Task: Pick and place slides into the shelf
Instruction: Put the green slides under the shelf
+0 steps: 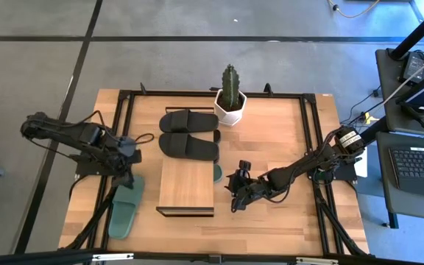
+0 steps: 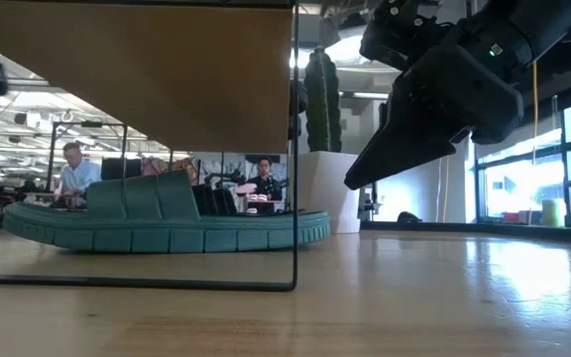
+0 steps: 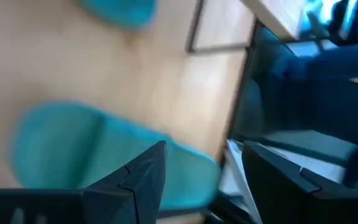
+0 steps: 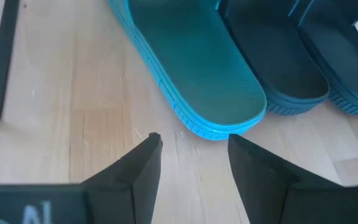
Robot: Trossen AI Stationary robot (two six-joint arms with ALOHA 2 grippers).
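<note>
The shelf point(image 1: 186, 185) stands mid-table, its plank top point(image 2: 137, 69) on a thin black frame. One green slide point(image 2: 167, 223) lies on its sole on the table under the shelf, with its end point(image 1: 217, 173) poking out to the right. A second green slide point(image 1: 126, 210) lies flat left of the shelf. Two black slides point(image 1: 188, 121) point(image 1: 188, 145) lie side by side on top of the shelf. My right gripper point(image 4: 191, 146) is open and low, just short of the rounded end of the green slide point(image 4: 204, 68) under the shelf. My left gripper point(image 3: 204, 165) is open above the left green slide point(image 3: 73, 149).
A potted cactus point(image 1: 230, 99) in a white pot stands at the far edge, behind the black slides. A black metal frame point(image 1: 311, 140) runs around the table top. Bare wood lies near and to the right of the shelf. People sit in the room behind point(image 2: 72, 169).
</note>
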